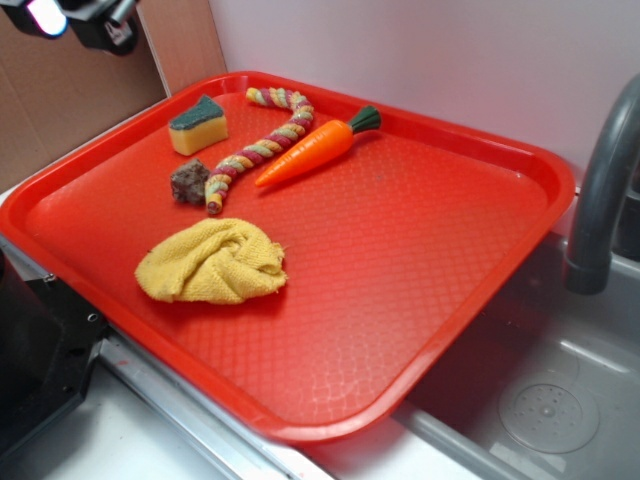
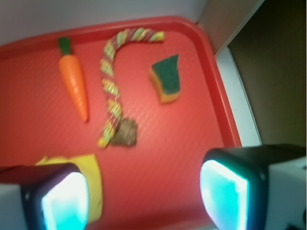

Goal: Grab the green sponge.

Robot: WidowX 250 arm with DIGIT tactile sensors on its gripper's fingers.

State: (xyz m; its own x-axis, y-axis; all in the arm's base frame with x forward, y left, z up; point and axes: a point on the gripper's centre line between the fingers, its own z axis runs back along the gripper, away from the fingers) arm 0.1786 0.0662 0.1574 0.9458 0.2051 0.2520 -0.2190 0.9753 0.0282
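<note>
The gripper (image 2: 144, 196) is hovering spread wide and empty; the sponge (image 2: 166, 78) is lying near the tray (image 2: 217, 91) corner, so descending there risks fingers clipping the rim

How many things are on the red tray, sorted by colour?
Yellow with green top: 1, the green sponge
Orange: 1, the toy carrot
Yellow: 1, the cloth
Dark brown: 1, the rough lump
Multicoloured: 1, the twisted rope
Total: 5 on the tray
</note>
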